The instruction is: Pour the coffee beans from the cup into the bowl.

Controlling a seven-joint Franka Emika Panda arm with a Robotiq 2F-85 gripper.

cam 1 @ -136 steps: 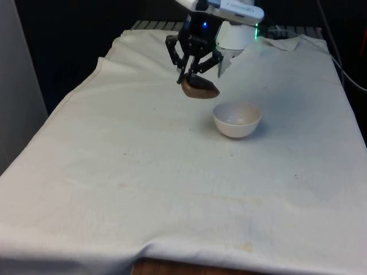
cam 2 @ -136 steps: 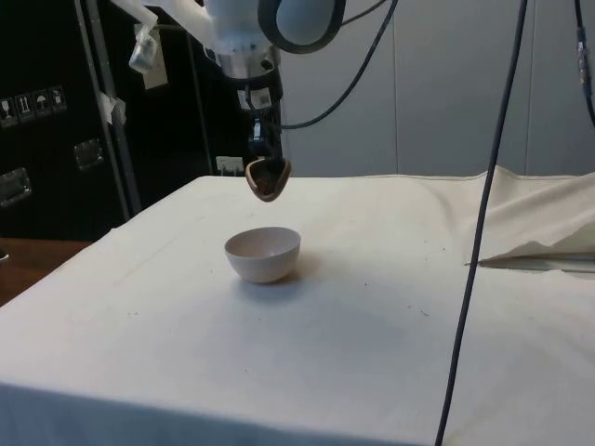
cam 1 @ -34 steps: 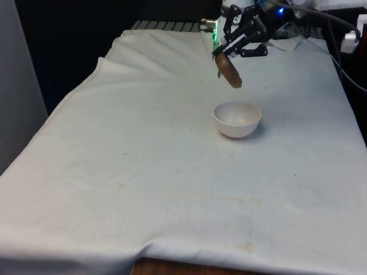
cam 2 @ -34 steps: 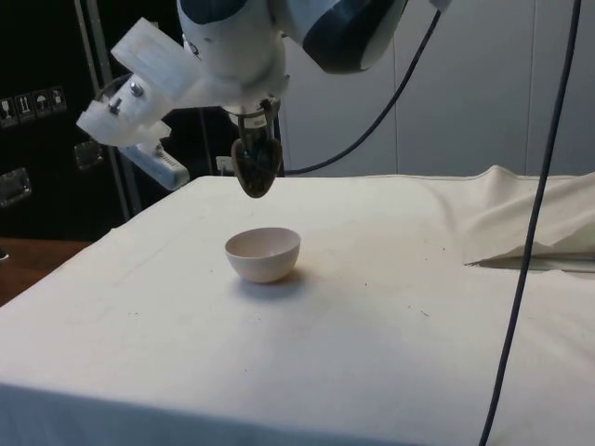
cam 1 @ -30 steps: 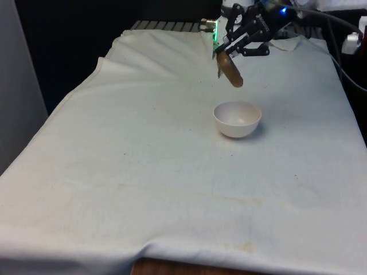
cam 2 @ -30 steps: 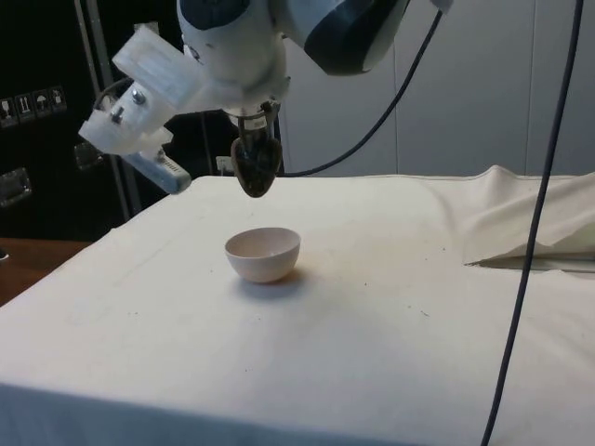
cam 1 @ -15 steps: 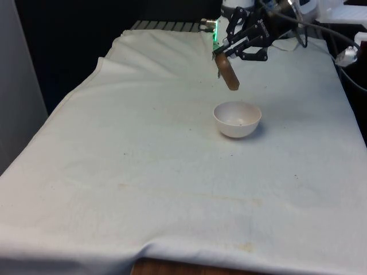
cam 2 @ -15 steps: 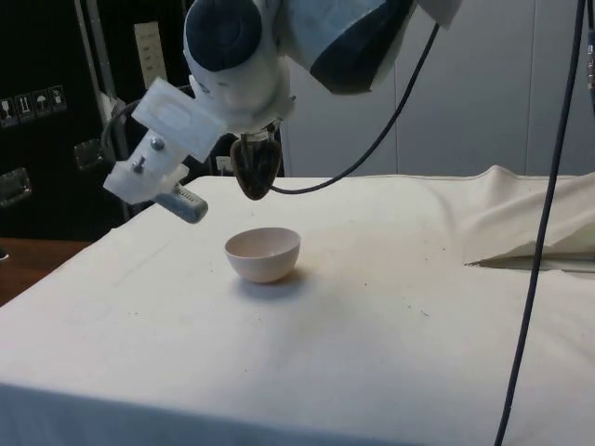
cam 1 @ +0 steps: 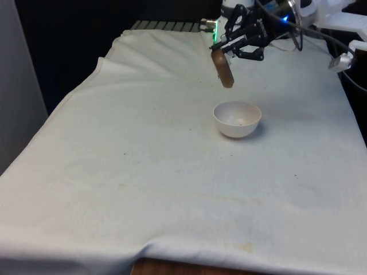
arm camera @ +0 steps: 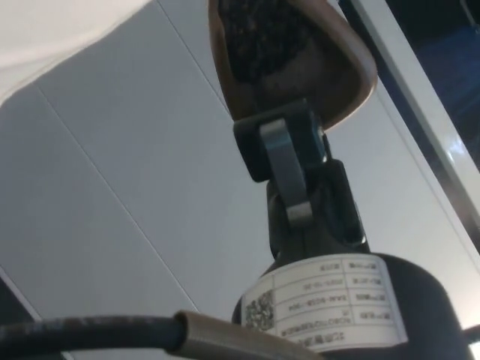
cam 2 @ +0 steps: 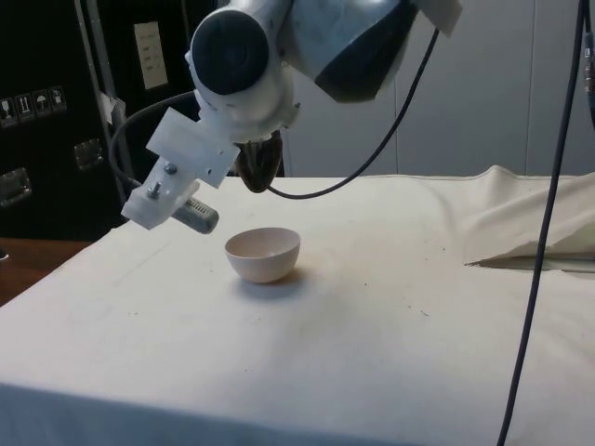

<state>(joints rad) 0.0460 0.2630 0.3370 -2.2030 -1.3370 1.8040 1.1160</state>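
One brown cup (cam 1: pixel 222 69) hangs from the hand (cam 1: pixel 221 54) in the upper right of the front view, clamped by its rim between the closed fingers. Cup tipped nearly on edge there, narrow profile, mouth turned sideways. It sits up in the air above and slightly behind the bowl (cam 1: pixel 237 119), not touching it. In the side view the cup (cam 2: pixel 258 167) is at upper centre-left, tucked under the white arm, directly over the bowl (cam 2: pixel 263 254). Wrist view: cup (arm camera: pixel 292 56) seen into its mouth, dark beans (arm camera: pixel 262 34) packed inside, one grey finger (arm camera: pixel 286 169) pressed on the rim.

Cup: smooth, glossy brown, rounded, thin wall. Bowl: plain white, matte, round, shallow, standing upright on the table (cam 1: pixel 143 172). A few dark specks lie in the bowl's bottom in the front view. Table under a white cloth, slightly wrinkled, faint stains and scattered dark crumbs; cloth bunched into a fold at the side view's right.

Versus half a second back: cup rotated further, now closer to vertical in the front view, and raised a bit higher over the bowl. Wrist has rolled on, its white housing swung lower at the side view's left. Bowl has not moved. Versus 4.5 s back: cup was level and left of the bowl in the front view, now over it and tipped.
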